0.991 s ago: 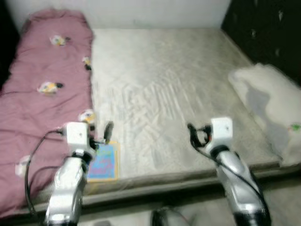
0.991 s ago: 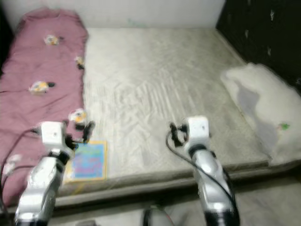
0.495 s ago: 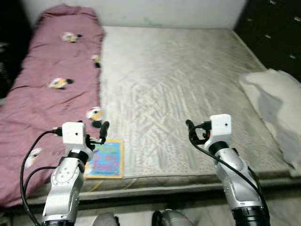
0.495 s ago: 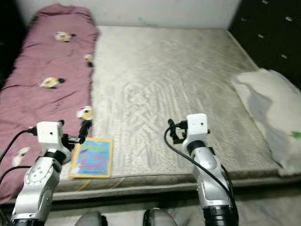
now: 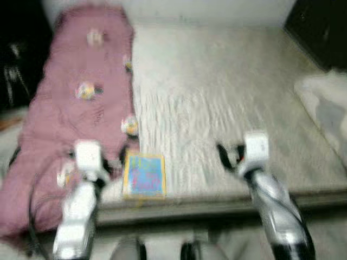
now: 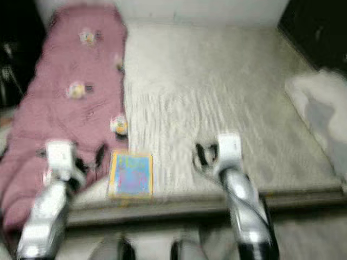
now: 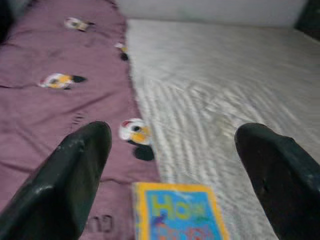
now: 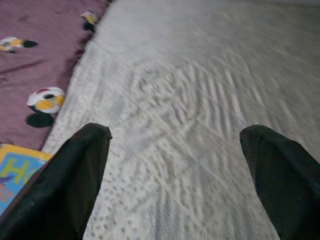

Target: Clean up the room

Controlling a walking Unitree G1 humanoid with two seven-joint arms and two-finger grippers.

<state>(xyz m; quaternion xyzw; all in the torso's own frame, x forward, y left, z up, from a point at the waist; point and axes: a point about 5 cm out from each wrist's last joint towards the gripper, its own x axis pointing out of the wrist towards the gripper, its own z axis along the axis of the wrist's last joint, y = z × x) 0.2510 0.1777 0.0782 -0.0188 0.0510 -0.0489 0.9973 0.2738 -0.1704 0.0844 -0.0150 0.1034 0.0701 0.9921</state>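
The book (image 5: pixel 143 176), a thin one with a yellow border and a blue cover, is lying flat on the bed (image 5: pixel 217 97), close to the bed's near edge and just beside the pink quilt (image 5: pixel 81 119). That quilt, printed with small round cartoon figures, is running along the bed's left side, and the book's left edge is sitting right at the quilt's border. Both head views are blurring, so I am reading the finer details from my wrist cameras.

I am holding my left end effector (image 7: pixel 170 165) above the near edge of the quilt, aiming just to the quilt side of the book; its two black fingers (image 7: pixel 75 175) are standing well apart and gripping nothing, with the book's top edge showing between them. I am holding my right end effector (image 8: pixel 175 175) over the bare grey mattress, well to the right of the book, its fingers likewise spread wide and empty. A pale pillow (image 5: pixel 325 108) is resting at the bed's right edge, far from the book.
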